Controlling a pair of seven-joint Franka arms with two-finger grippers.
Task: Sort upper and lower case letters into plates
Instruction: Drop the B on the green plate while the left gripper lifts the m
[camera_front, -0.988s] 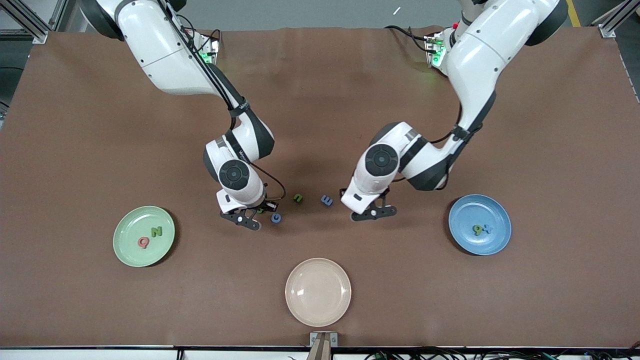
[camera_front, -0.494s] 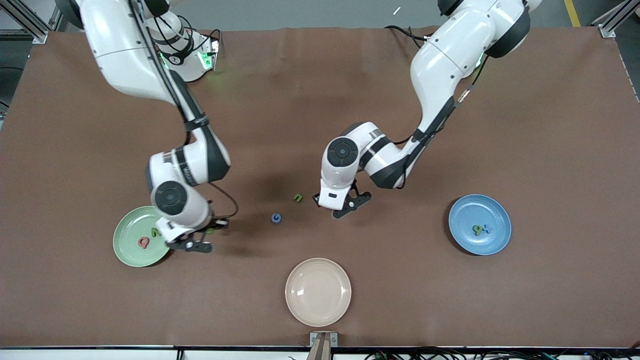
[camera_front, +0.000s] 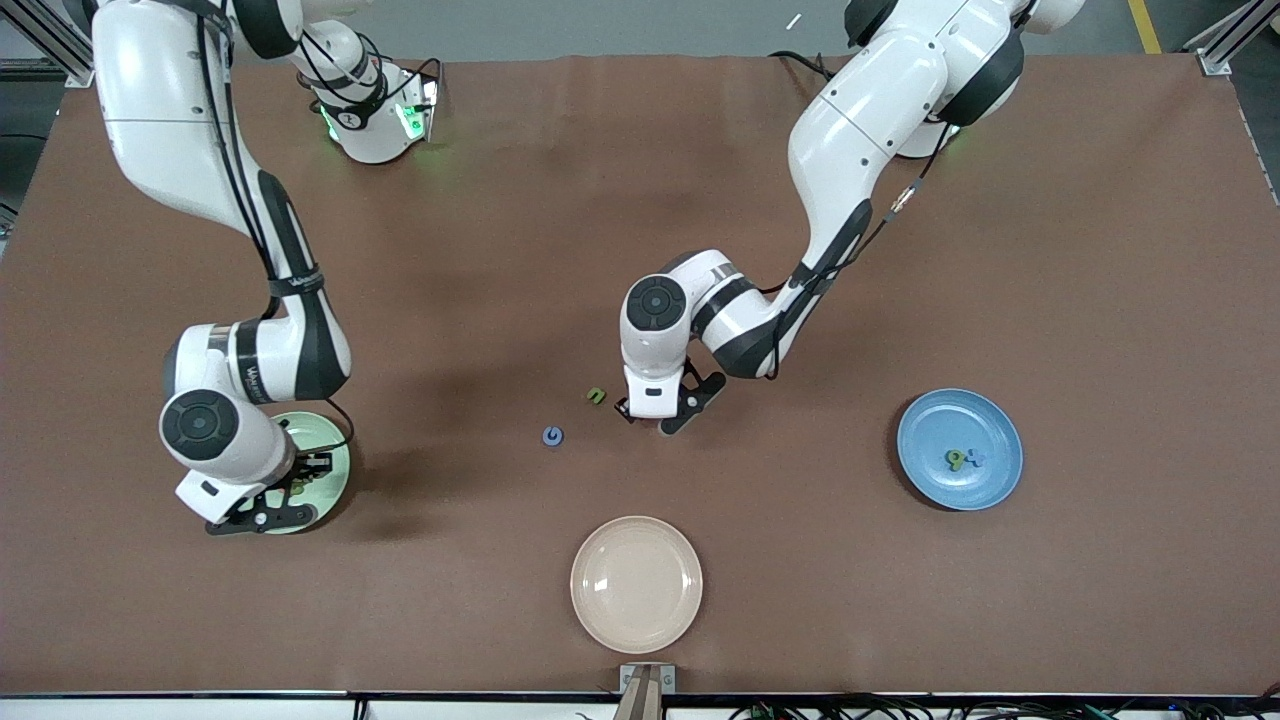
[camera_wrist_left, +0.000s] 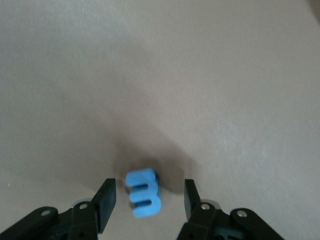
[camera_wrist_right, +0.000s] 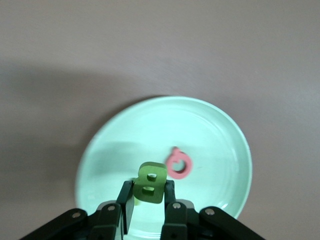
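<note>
The right gripper (camera_front: 262, 512) hangs over the pale green plate (camera_front: 335, 462) at the right arm's end of the table, and its fingers (camera_wrist_right: 127, 205) are clenched on a green letter (camera_wrist_right: 151, 182), which looks like a B, though it is seen at an angle. Above and to the right of it in the right wrist view a pink letter (camera_wrist_right: 178, 163) lies flat on the green plate (camera_wrist_right: 210, 130), close to the plate's middle. The left gripper (camera_front: 662, 412) is low over the bare brown table (camera_front: 640, 200) near the middle, with its fingers (camera_wrist_left: 105, 202) spread apart on either side of a blue letter (camera_wrist_left: 143, 194) that rests on the table between them; no finger touches it. In the front view that blue piece is hidden under the gripper. Just beside the left gripper, toward the right arm's end, lies a small green letter (camera_front: 596, 396), and a blue letter G (camera_front: 552, 436) lies a little nearer to the front camera than that one. The blue plate (camera_front: 990, 420) sits toward the left arm's end and holds a green piece (camera_front: 956, 459) and a blue piece (camera_front: 975, 458) touching each other. A cream plate (camera_front: 636, 583) lies nearest the front camera, between the two coloured plates.
</note>
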